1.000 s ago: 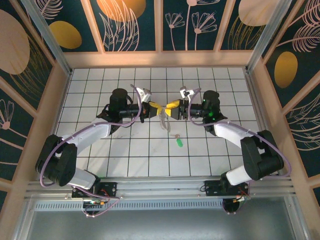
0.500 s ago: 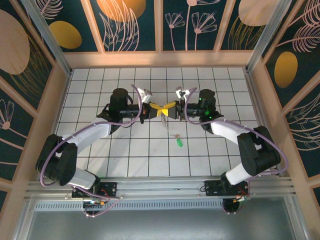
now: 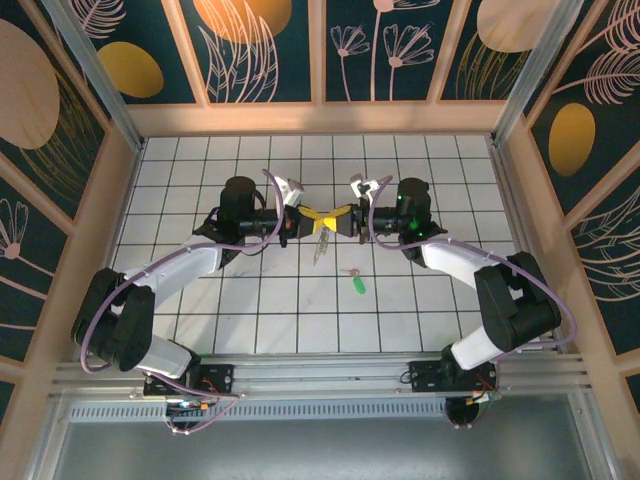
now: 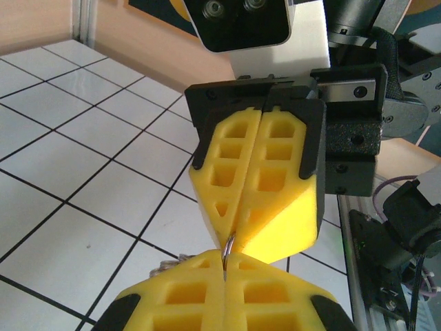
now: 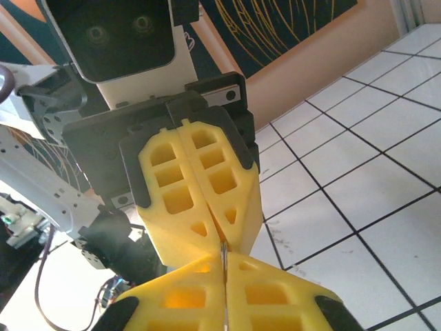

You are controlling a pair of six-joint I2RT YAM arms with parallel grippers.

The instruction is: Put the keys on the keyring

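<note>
Yellow-padded, the left gripper (image 3: pixel 316 221) and right gripper (image 3: pixel 340 213) are clamped tip to tip on the thin silvery wire keyring (image 3: pixel 319 245), seemingly to spread it for the small green-headed metal key (image 3: pixel 358 286) lying nearby.

Top: I look steeply down from above and behind the rig, far, over the whole table (image 3: pixel 260 322) | Left wrist: close, facing the right gripper (image 4: pixel 241 234) head-on | Right wrist: close, facing the left gripper (image 5: pixel 219 233) | Shared: their meeting fingertips (image 3: pixel 315 220).

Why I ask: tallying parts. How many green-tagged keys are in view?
1. The green-tagged key lies on the white tiles, on the near side of the keyring and apart from it. Others may be hidden from view.
</note>
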